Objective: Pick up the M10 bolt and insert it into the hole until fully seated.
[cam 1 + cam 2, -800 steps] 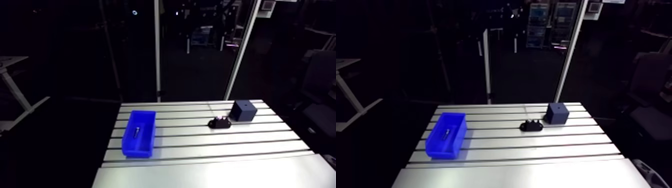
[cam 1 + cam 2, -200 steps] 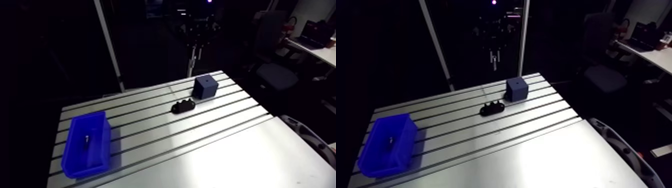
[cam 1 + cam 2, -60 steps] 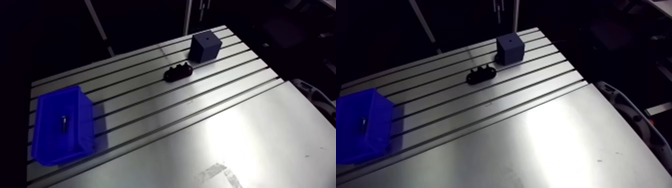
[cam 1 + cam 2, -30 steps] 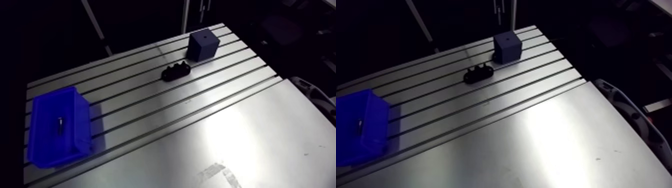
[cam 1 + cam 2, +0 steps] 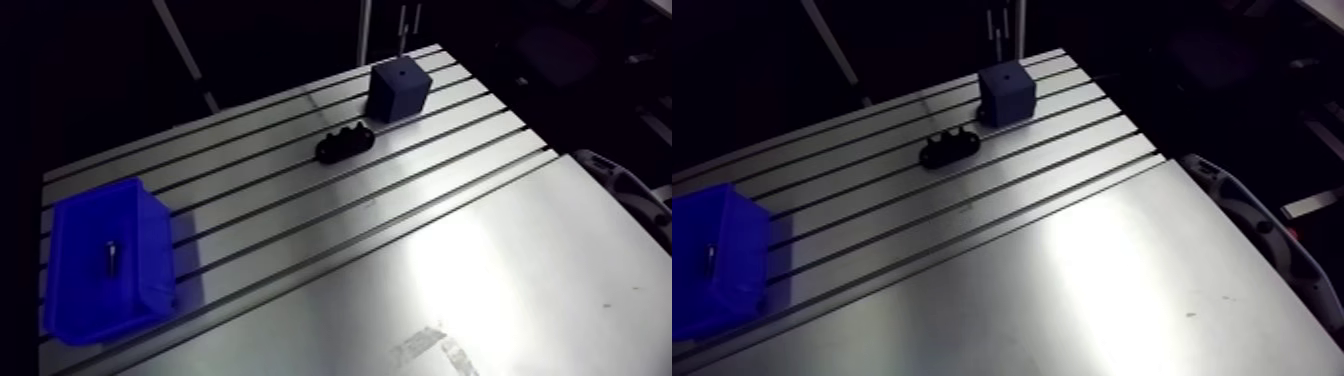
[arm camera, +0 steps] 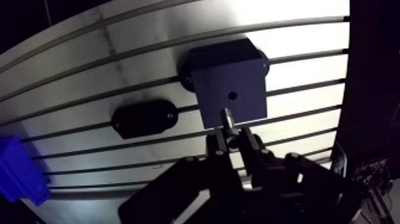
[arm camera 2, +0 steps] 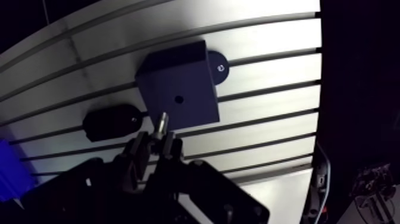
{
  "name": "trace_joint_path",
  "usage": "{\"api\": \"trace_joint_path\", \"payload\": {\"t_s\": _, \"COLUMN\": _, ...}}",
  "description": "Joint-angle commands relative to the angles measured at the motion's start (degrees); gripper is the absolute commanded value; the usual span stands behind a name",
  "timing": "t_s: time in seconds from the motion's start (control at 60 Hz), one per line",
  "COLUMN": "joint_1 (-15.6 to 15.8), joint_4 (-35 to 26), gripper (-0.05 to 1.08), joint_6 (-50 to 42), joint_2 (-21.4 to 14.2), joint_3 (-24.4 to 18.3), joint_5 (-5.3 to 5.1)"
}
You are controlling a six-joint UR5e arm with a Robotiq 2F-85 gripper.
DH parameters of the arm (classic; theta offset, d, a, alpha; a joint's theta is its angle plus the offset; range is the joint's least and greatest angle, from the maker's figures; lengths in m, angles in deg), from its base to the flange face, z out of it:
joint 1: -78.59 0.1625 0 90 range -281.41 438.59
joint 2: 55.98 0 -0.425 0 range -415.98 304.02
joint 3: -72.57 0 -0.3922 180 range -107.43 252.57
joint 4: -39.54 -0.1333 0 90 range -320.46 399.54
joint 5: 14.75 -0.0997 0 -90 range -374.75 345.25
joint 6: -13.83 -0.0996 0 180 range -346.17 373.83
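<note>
In the wrist view my gripper (image 6: 229, 136) is shut on a small metal bolt (image 6: 228, 119) that sticks out past the fingertips. It hangs above the near edge of a dark blue block (image 6: 229, 83), just short of the small hole (image 6: 232, 95) in the block's top face. The arm view shows the same block (image 5: 398, 88) at the far right of the slotted table (image 5: 480, 270), but no gripper. A second small bolt (image 5: 108, 255) lies inside the blue bin (image 5: 155, 290) at the left.
A black oblong fixture (image 5: 345, 143) sits on the slots just left of the block, beside my gripper in the wrist view. The near half of the table is smooth plate. The table's right edge runs close past the block.
The arm view has shifted with the camera, so the whole scene slides a little. The bin, the black fixture and the block have kept their places on the table.
</note>
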Motion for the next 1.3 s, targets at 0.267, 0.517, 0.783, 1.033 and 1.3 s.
{"api": "trace_joint_path", "payload": {"t_s": 0.267, "joint_1": -0.54, "joint_4": 0.13, "gripper": 1.08, "joint_6": 0.0, "joint_2": 0.48, "joint_3": 0.46, "joint_5": -0.12}}
{"api": "trace_joint_path", "payload": {"t_s": 0.517, "joint_1": -0.54, "joint_4": 0.06, "gripper": 1.08, "joint_6": 0.06, "joint_2": 0.48, "joint_3": 0.54, "joint_5": -0.12}}
{"api": "trace_joint_path", "payload": {"t_s": 0.783, "joint_1": -0.62, "joint_4": 0.95, "gripper": 1.08, "joint_6": 0.15, "joint_2": 0.66, "joint_3": 0.63, "joint_5": -0.12}}
{"api": "trace_joint_path", "payload": {"t_s": 1.033, "joint_1": -1.06, "joint_4": 2.87, "gripper": 1.08, "joint_6": 0.25, "joint_2": 0.58, "joint_3": 1.6, "joint_5": -0.11}}
{"api": "trace_joint_path", "payload": {"t_s": 1.3, "joint_1": -1.07, "joint_4": 2.87, "gripper": 1.08, "joint_6": 0.26, "joint_2": 0.57, "joint_3": 1.85, "joint_5": -0.21}}
